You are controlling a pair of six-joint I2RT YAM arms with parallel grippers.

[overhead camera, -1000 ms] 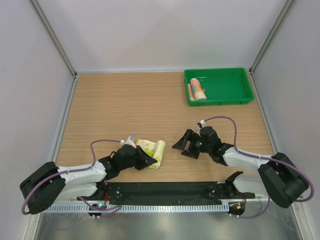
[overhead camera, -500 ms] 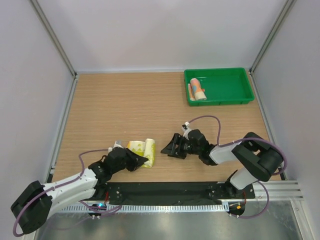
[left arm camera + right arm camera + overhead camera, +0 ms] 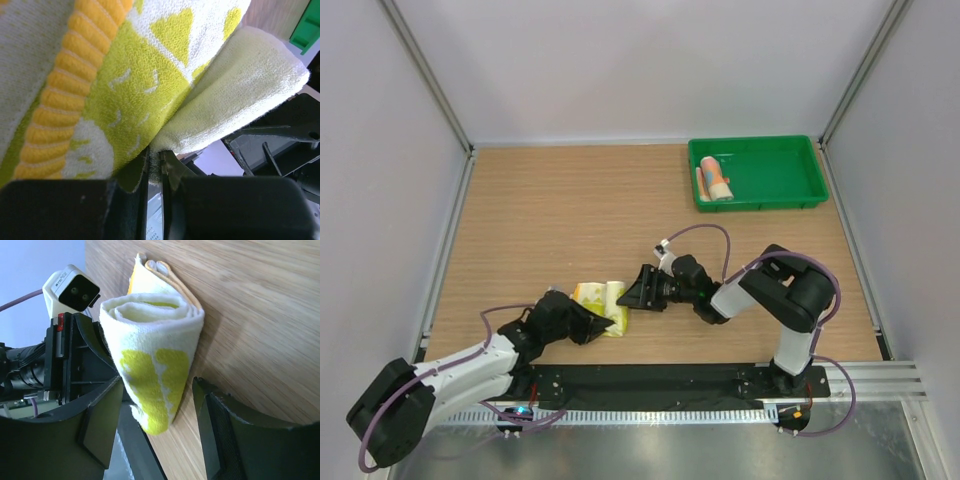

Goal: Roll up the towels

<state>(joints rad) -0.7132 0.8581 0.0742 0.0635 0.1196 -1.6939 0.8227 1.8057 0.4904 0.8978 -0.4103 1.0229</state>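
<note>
The yellow towel lies as a short roll on the wooden table, near the front. My left gripper is shut on its near edge; in the left wrist view a thin fold of the yellow towel is pinched between the left gripper's tips. My right gripper stands open at the roll's right end. In the right wrist view the rolled towel reaches in between the right gripper's fingers with a gap on each side. The other towel, a blue and orange roll, lies in the green tray.
The green tray sits at the table's far right. The left arm's wrist camera and black gripper body sit just left of the roll. A black rail runs along the table's near edge.
My right arm has swung left across the table until its fingers straddle the roll's end, and its jaws have narrowed a little. The left gripper, still holding the towel, has drawn it slightly left.
</note>
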